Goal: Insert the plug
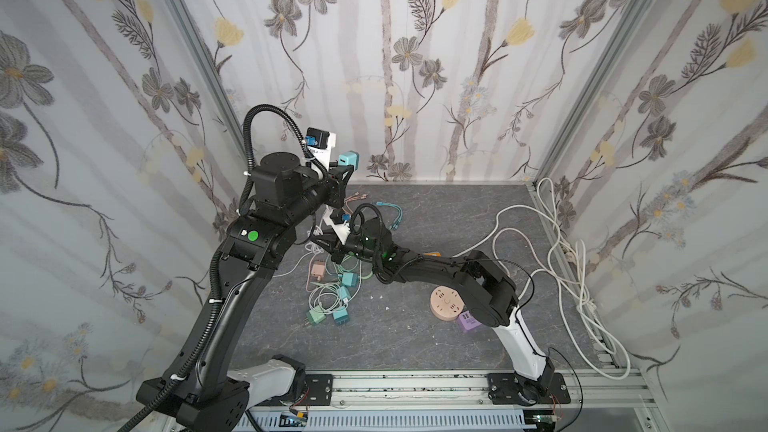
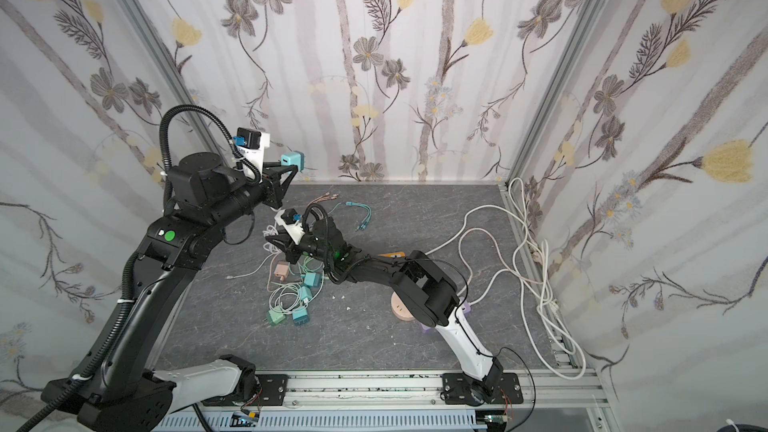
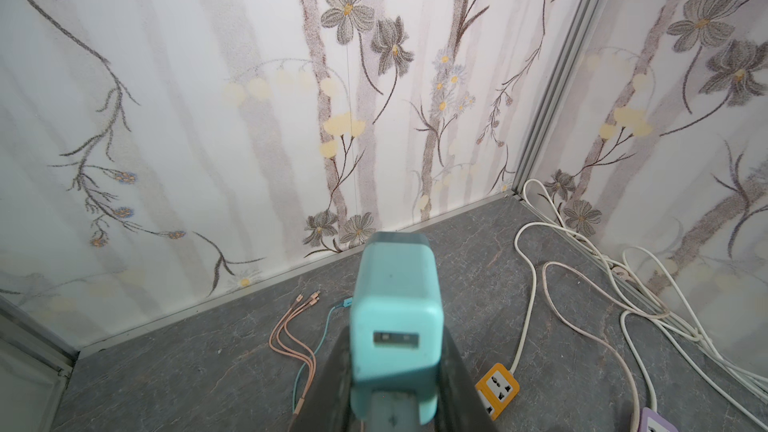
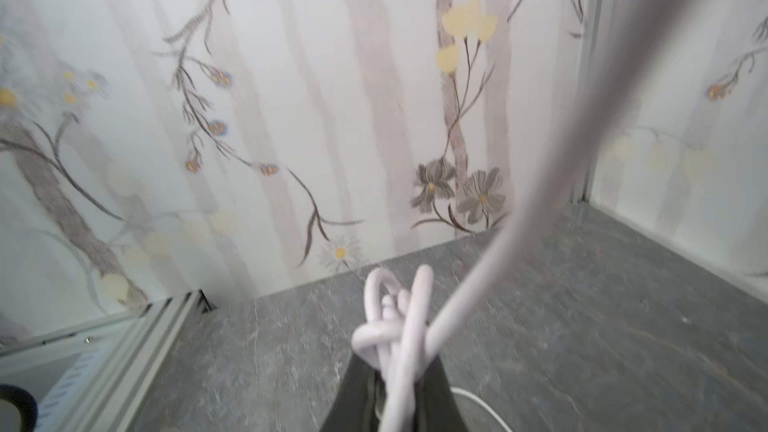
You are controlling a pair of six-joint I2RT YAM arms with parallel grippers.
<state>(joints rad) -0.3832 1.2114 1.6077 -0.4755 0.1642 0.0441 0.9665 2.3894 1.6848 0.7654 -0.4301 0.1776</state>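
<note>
In left end effector (image 1: pixel 346 167): boxy plug (image 3: pixel 395 317).

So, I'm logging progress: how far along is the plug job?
Done: the left gripper holds the teal charger aloft. In hand: the right gripper is pinching a white cable. Left: inserting the charger; the orange socket strip shows empty.

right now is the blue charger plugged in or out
Out. The left hand holds the charger up in the air, clear of the orange socket down on the table.
</note>
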